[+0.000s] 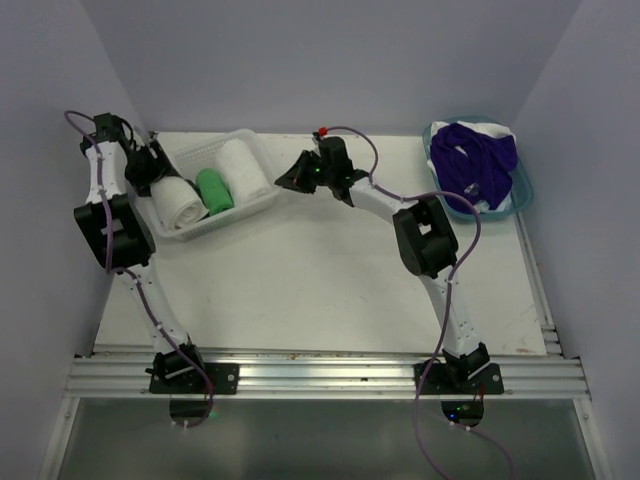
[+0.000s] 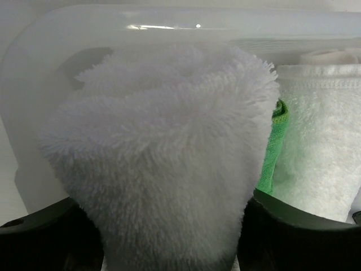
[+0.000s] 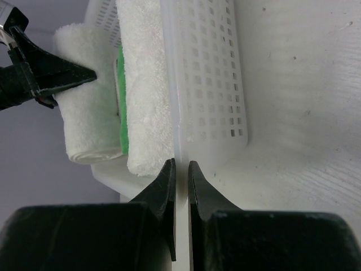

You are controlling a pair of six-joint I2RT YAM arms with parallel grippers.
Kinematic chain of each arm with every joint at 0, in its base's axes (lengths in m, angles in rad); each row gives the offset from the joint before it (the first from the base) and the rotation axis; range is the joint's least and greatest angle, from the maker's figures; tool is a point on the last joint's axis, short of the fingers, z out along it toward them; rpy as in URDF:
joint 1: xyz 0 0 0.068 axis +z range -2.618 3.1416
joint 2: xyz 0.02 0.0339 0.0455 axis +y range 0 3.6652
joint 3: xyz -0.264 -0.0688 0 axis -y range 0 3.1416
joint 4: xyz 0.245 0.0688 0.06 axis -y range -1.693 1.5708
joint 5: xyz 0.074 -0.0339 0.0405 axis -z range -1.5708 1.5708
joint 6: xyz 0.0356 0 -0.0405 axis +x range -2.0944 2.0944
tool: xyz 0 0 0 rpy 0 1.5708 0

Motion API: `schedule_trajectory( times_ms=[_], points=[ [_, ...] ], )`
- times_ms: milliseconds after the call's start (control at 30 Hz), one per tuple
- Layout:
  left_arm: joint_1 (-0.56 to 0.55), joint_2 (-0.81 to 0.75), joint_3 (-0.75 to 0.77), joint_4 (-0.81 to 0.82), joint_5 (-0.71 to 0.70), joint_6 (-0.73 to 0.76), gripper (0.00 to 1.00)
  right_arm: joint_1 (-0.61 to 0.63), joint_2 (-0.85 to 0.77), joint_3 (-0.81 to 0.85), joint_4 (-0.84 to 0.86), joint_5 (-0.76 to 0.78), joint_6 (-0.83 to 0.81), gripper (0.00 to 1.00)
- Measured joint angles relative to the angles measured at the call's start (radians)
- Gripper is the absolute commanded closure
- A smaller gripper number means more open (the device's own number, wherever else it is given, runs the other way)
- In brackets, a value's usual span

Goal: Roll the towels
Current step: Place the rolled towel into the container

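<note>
1. Bottom of the overhead view: a metal rail (image 1: pixel 320 378) with two white-and-black arms bolted on, both reaching up the frame over a white table (image 1: pixel 320 280).
2. Left of centre, above the bare tabletop: a white basket (image 1: pixel 265 195) of perforated plastic, set at a slant. Inside, side by side: a left white roll (image 1: pixel 178 207) of terry towel at the lower-left end, a smaller green roll (image 1: pixel 213 190) in the middle, and a right white roll (image 1: pixel 240 168) at the upper-right end.
3. At the basket's left end: the left gripper (image 1: pixel 158 182), jaws spread wide on either side of the left white roll. Cannot tell whether pressing the roll or merely flanking it.
4. At the basket's right end: the right gripper (image 3: pixel 180 165), jaws almost together, pinching the basket's thin rim between them.
5. Upper right corner: a light blue tub (image 1: pixel 527 190), well apart from the basket. Inside: a purple towel (image 1: pixel 480 160), loose and crumpled, heaped over a loose white towel (image 1: pixel 445 133), neither one rolled.
</note>
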Motion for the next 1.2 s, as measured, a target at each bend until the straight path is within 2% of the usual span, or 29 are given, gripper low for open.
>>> schedule_trajectory(
  times_ms=[133,267,1000,1100,1200],
  points=[
    [-0.005,-0.014,0.0,-0.017,-0.036,-0.008,0.08,0.006,0.0,0.0,0.0,-0.001,0.0,1.0],
    [-0.005,-0.031,0.0,-0.031,-0.054,-0.013,0.01,0.01,-0.001,0.0,-0.002,-0.001,0.0,1.0],
    [-0.005,-0.287,-0.005,-0.06,-0.208,-0.035,0.0,0.012,-0.005,-0.007,-0.002,-0.001,-0.002,1.0],
    [-0.033,-0.355,-0.037,-0.04,-0.192,-0.043,0.0,0.013,-0.005,-0.007,-0.003,0.0,-0.003,1.0],
    [-0.138,-0.395,-0.055,-0.003,-0.163,-0.056,0.01,0.013,-0.005,-0.007,-0.003,0.0,-0.003,1.0]
  ],
)
